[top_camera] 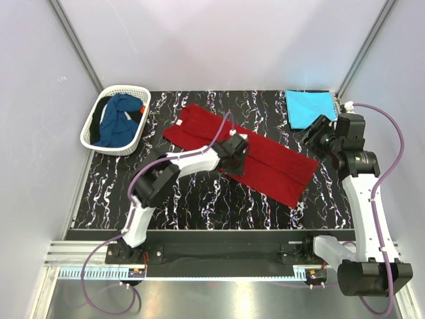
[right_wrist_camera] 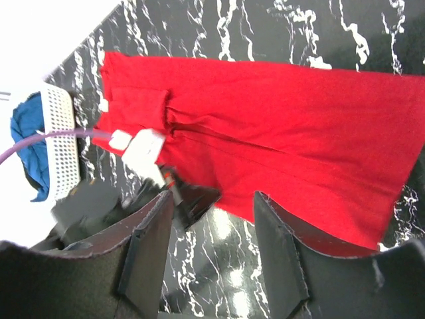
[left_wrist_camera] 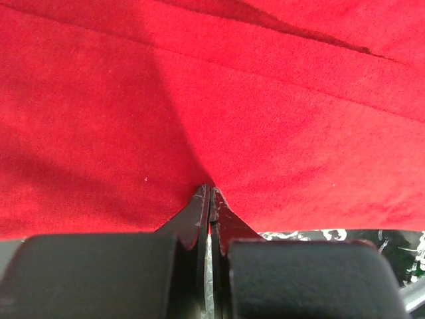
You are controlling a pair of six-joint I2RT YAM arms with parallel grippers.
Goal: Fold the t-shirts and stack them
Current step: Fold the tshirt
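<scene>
Looks like the left gripper [top_camera: 234, 150] has its jaws pinched on the red t-shirt [top_camera: 275, 169] at its edge, presumably to fold it over, while the right gripper [top_camera: 317, 135] hovers aside, jaws wide.

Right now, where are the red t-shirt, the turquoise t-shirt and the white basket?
red t-shirt [top_camera: 279, 166], top external view, flat right part of the cloth.
turquoise t-shirt [top_camera: 309, 107], top external view, middle of the cloth.
white basket [top_camera: 106, 147], top external view, its near wall.
</scene>
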